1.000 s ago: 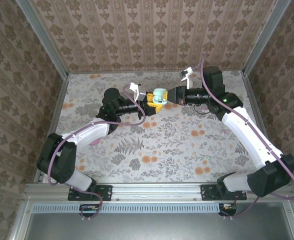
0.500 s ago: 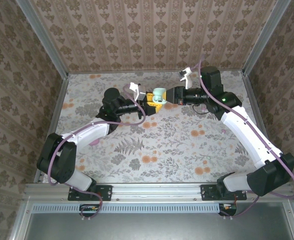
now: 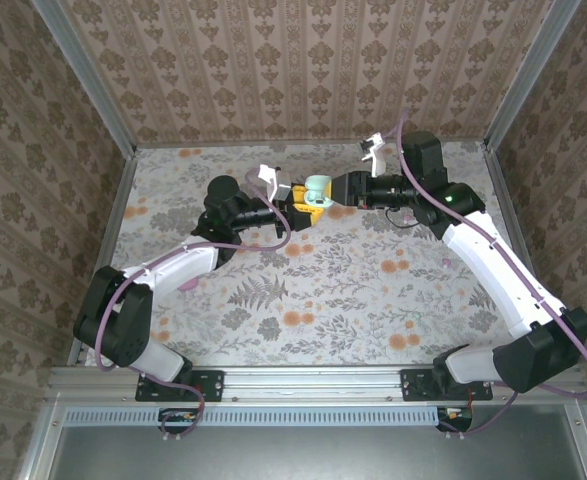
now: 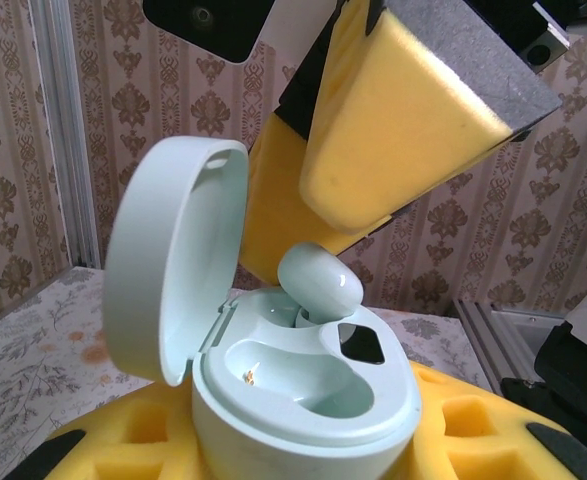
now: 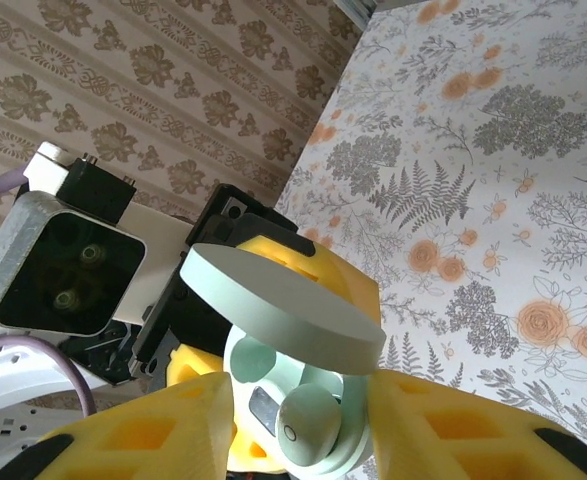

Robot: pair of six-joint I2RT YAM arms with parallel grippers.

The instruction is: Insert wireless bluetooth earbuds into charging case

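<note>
Above the far edge of the worktop (image 3: 373, 300), near its middle, my right jaws stand apart on either side of the earbud (image 5: 308, 425), which sits in the open charging case (image 4: 303, 440). My left jaws are clamped on that case.

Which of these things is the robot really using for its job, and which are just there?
In use: case, held by the left claw; its open lid; earbud in one socket; right claw beside it.
Just there: flowered table cover; patterned walls; purple cables.
</note>
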